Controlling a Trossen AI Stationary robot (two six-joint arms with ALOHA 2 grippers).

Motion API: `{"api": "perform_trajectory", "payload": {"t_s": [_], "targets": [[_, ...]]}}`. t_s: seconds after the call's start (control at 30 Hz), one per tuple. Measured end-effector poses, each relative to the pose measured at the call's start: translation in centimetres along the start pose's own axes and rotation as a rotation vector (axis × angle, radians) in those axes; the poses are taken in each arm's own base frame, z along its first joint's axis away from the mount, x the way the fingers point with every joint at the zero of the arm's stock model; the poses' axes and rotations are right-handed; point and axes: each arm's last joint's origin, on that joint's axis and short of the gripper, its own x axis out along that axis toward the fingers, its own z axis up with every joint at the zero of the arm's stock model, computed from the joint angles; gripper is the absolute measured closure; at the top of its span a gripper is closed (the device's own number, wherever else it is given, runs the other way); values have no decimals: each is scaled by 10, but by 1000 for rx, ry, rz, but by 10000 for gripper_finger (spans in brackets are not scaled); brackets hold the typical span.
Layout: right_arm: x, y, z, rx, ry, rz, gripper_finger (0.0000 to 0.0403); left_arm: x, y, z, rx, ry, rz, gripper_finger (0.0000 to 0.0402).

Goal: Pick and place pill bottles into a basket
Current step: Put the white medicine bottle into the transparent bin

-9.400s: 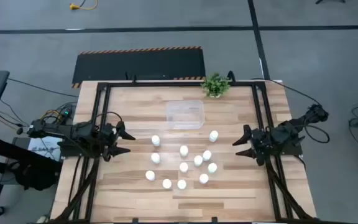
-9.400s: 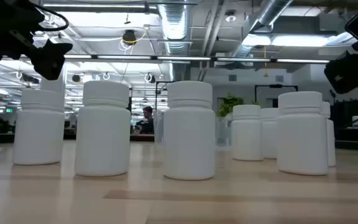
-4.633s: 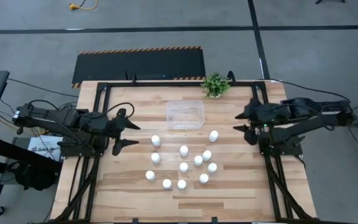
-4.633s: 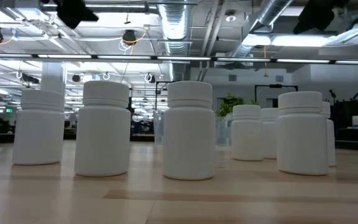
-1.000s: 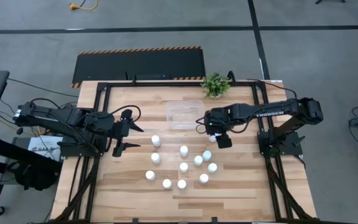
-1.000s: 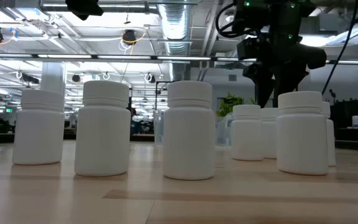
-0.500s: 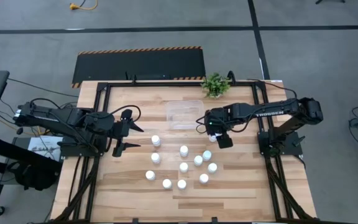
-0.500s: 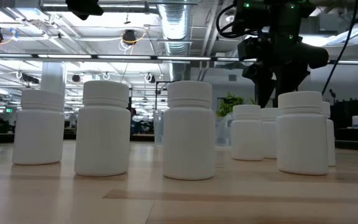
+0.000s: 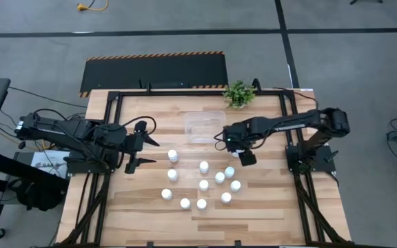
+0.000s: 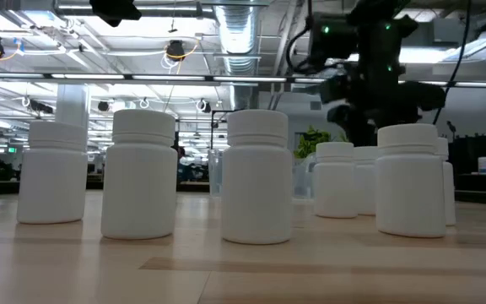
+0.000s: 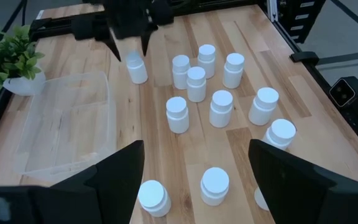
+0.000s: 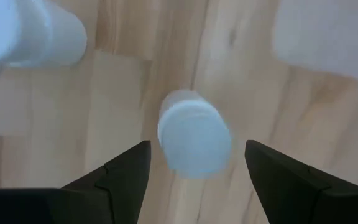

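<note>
Twelve white pill bottles (image 9: 204,166) stand upright on the wooden table (image 9: 150,220), all on the side of the clear basket (image 9: 205,126) that is away from the green potted plant (image 9: 238,94). Eleven of them are free: two near the basket's left corner, and nine in a loose cluster further from the basket. The twelfth bottle (image 12: 194,132), the one closest to the basket's right corner, is under the right gripper (image 9: 234,147), which hangs straight above it. In the right wrist view its two dark fingers (image 12: 120,180) are spread wide, one on each side of the bottle's cap, and they do not touch it. The basket holds no bottle. The left gripper (image 9: 140,143) waits above the table, to the left of the basket and well apart from the bottles; its fingers (image 11: 120,171) are also wide open and hold nothing. There is one basket and one plant; the plant stands just beyond the basket's far right corner, at the table's edge.
</note>
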Motion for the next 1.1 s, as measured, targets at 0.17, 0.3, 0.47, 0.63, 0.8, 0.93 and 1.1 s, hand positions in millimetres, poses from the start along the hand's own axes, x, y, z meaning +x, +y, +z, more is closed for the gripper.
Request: {"api": "perform_trajectory", "payload": {"t_s": [0.17, 0.3, 0.47, 0.63, 0.8, 0.93, 1.1], "targets": [[17, 2, 6, -21, 42, 17, 147, 0, 0, 0, -9, -1, -6, 123], [24, 1, 8, -28, 57, 22, 147, 0, 0, 0, -14, 0, -7, 123], [21, -1, 9, -24, 23, 7, 147, 0, 0, 0, -16, 0, -7, 123], [20, -3, 9, -16, 19, 4, 147, 0, 0, 0, -16, 0, -7, 123], [23, -4, 9, -13, 31, 8, 159, 0, 0, 0, -16, 0, -7, 123], [23, -4, 9, -12, 27, 6, 186, 0, 0, 0, -15, 1, -7, 123], [23, -4, 8, -12, 33, 8, 223, 0, 0, 0, -15, 1, -7, 123]]}}
